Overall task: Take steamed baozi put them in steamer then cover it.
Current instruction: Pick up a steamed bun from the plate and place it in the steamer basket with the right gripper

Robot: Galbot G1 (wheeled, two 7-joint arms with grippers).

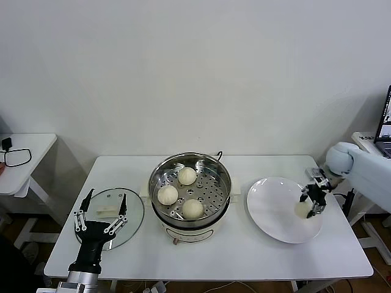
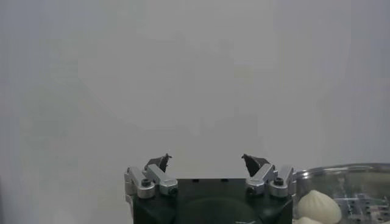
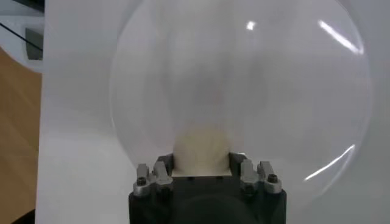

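My right pincer grips the last bun over the plate, ready for the steamer. Left pincer waits wide above the lid.

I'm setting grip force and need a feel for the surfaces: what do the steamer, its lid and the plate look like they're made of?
Steamer: polished steel, judging by its mirror shine, on a white, probably plastic base.
Lid: clear glass, the table showing through; white handle.
Plate: glossy white, likely glazed ceramic, with sharp highlights in the right wrist view.
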